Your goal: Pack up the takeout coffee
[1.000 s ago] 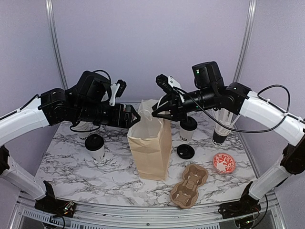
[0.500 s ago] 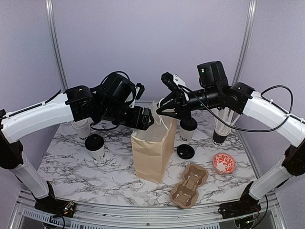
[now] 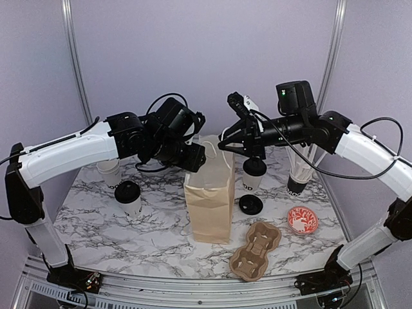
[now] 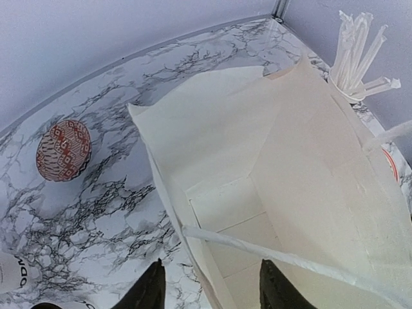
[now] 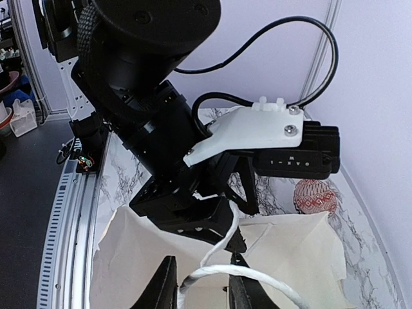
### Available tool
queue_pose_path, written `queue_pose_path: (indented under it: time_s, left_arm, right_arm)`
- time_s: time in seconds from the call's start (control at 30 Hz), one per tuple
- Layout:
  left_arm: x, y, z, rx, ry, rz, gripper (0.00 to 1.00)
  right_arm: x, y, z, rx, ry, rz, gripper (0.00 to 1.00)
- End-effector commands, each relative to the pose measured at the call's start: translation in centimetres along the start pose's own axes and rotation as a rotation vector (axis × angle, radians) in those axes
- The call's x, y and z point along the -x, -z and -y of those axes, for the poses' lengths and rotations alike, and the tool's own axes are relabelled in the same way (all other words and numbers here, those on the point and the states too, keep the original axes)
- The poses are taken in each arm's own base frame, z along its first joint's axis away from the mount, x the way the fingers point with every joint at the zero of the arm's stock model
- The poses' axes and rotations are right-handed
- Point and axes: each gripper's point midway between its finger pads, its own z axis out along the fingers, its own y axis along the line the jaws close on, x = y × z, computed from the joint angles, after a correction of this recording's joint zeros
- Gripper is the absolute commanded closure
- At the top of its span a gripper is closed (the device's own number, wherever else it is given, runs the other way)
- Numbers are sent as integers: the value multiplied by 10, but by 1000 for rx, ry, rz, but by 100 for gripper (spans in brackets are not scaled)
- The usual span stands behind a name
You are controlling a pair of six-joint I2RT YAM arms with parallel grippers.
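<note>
A brown paper bag (image 3: 209, 199) stands open mid-table. My left gripper (image 3: 196, 158) is open at its left rim; in the left wrist view its jaws (image 4: 212, 286) straddle the bag wall (image 4: 290, 167) without touching it. My right gripper (image 3: 225, 143) hangs over the right rim, jaws slightly apart, so open. The white handle cord (image 5: 257, 273) runs between its fingers (image 5: 203, 280) and across one of them. One lidded takeout coffee cup (image 3: 129, 198) stands left of the bag. Another (image 3: 254, 174) stands behind it on the right.
A white cup without a lid (image 3: 109, 172) stands behind the left arm. A loose black lid (image 3: 250, 205) lies right of the bag. A cardboard cup carrier (image 3: 255, 251) sits front right, near a red-patterned bowl (image 3: 302, 220) and a dark cup of white sticks (image 3: 299, 174).
My left gripper swung right to the bag's left rim and its jaws narrowed. The right gripper moved right with the handle. The bag shifted right and stands straighter.
</note>
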Motion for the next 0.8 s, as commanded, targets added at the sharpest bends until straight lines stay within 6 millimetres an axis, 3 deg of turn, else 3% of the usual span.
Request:
queue_pose_path:
  time_s: [0.0,0.27,0.37,0.43,0.57,0.77]
  left_arm:
    - [-1,-4,-10,-9,16,-50,63]
    - [15,13,-28,-29,-23,-10,92]
    - [21,22,-35,-45,-79,10,100]
    - [19,27,-38,-65,-119,9,100]
    - [8,37,-42,-101,-212,0,100]
    - [-10,46,-37,-194,-260,-34,100]
  right_arm:
    - [12,15,0,-19,17,35,73]
    - [5,28,-4,-17,48,5,73]
    - [-1,35,-15,16,73,-20,67]
    - [-11,40,-24,39,103,-51,59]
    - [-56,47,-38,53,159,-157,56]
    - [-154,44,-55,93,164,-361,59]
